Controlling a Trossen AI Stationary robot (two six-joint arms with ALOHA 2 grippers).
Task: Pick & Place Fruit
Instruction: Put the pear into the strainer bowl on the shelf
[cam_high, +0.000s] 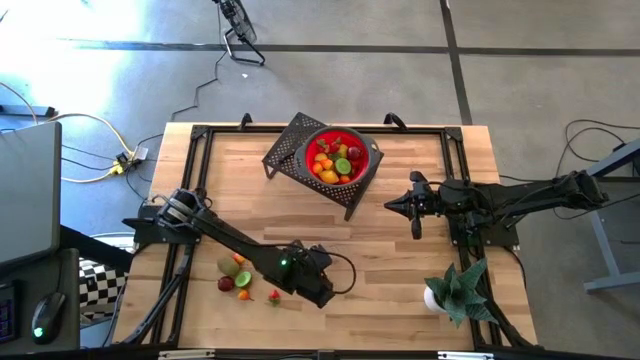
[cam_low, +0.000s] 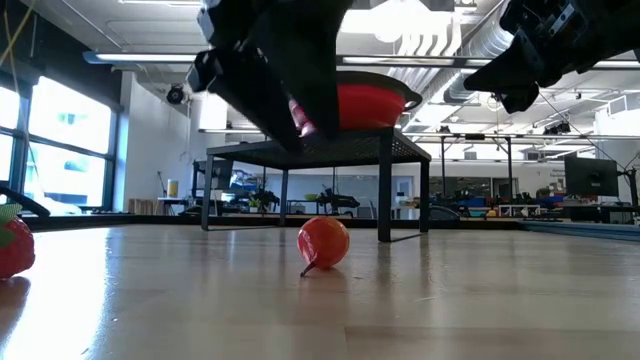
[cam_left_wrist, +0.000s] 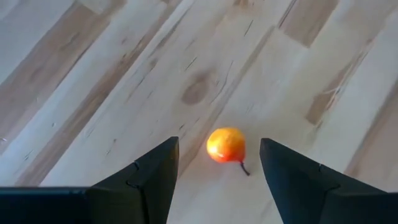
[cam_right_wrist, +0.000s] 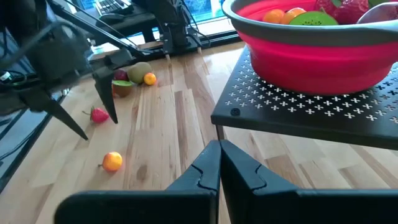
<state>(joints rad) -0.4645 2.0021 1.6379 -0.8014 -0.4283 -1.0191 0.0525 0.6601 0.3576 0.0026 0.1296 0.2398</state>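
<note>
Left gripper (cam_left_wrist: 217, 180) hangs open above the orange fruit (cam_left_wrist: 226, 144), bare table (cam_left_wrist: 124, 74) all around.

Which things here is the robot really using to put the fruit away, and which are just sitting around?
For the job:
- orange fruit between the open left gripper fingers
- loose fruit on the table
- red bowl holding fruit
- black rack under it

Just sitting:
- spiky plant
- right gripper, shut, waiting

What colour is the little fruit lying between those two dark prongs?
Orange with a yellowish patch, the small fruit has a thin dark stem; the left wrist view shows it best.
</note>
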